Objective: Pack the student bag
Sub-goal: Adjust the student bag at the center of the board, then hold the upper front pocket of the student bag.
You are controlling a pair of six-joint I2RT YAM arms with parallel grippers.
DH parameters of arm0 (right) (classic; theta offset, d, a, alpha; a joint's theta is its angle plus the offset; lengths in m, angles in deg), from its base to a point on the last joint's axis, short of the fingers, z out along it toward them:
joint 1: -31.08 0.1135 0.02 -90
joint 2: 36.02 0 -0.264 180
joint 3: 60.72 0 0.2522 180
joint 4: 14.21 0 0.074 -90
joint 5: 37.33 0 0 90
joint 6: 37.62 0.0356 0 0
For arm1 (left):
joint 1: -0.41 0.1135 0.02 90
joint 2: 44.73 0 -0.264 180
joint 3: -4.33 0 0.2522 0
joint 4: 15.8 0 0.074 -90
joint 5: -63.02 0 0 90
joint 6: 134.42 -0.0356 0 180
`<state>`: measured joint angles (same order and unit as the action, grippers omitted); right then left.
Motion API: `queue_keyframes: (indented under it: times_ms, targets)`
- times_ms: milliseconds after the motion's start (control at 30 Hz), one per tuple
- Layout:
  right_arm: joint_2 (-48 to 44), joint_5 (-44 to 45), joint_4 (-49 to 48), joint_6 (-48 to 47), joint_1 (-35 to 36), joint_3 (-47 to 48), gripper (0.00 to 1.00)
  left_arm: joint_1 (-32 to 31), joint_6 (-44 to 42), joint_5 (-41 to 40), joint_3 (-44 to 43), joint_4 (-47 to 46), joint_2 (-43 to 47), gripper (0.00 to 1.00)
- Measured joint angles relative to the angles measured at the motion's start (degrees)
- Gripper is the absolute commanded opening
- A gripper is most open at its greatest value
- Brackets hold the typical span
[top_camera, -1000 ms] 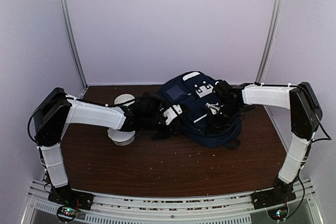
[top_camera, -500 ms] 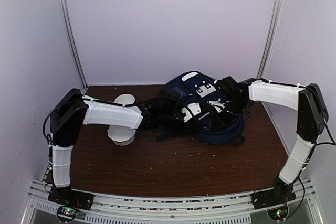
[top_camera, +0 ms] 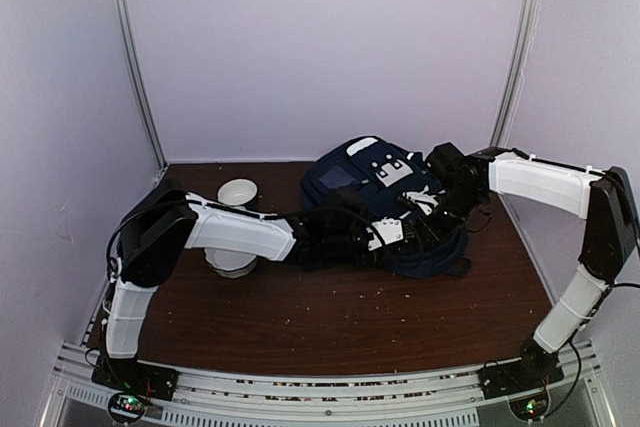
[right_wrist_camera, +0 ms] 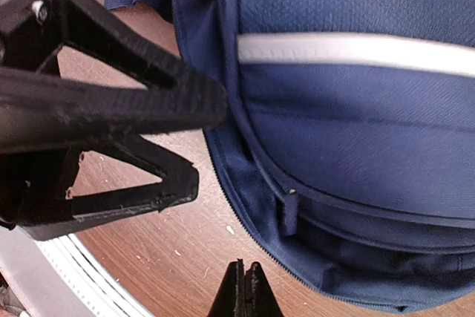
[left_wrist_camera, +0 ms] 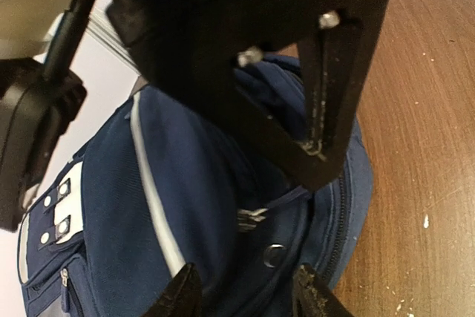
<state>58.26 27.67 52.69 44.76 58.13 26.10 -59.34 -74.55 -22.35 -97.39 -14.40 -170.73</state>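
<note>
The student bag (top_camera: 372, 175) is a navy backpack with white stripes, lying at the back middle of the table. My left gripper (top_camera: 400, 233) reaches across to its front side. In the left wrist view its fingers (left_wrist_camera: 182, 296) stand open over the bag's (left_wrist_camera: 193, 206) fabric, close to a zipper pull (left_wrist_camera: 252, 218) and a metal snap (left_wrist_camera: 273, 255). My right gripper (top_camera: 433, 209) hovers at the bag's right side. Seen from the right wrist, that gripper (right_wrist_camera: 245, 291) is shut and empty above the wood, just off the bag's (right_wrist_camera: 356, 109) zipper edge and a small pull tab (right_wrist_camera: 288, 213).
A white bowl (top_camera: 237, 191) stands at the back left, and another white dish (top_camera: 232, 262) lies partly under my left forearm. The left gripper's black finger frame (right_wrist_camera: 111, 109) sits close to my right fingertips. Purple walls close in on three sides.
My left arm has stretched rightward, carrying its gripper from the bag's left side to its front right. The right gripper has drawn back slightly to the right.
</note>
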Motion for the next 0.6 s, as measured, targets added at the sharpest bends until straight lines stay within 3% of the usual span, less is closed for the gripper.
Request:
queue_keyframes:
  times_ms: [267,600]
  targets:
    - [0.00,0.02,-0.09,-0.07,-2.99,0.00,0.01,0.07,-0.85,-2.67,2.56,-2.78,1.07,0.43]
    - [1.44,-3.02,-3.19,0.04,-3.28,-1.40,0.27,0.31,-2.19,-2.89,0.94,-2.82,1.05,0.41]
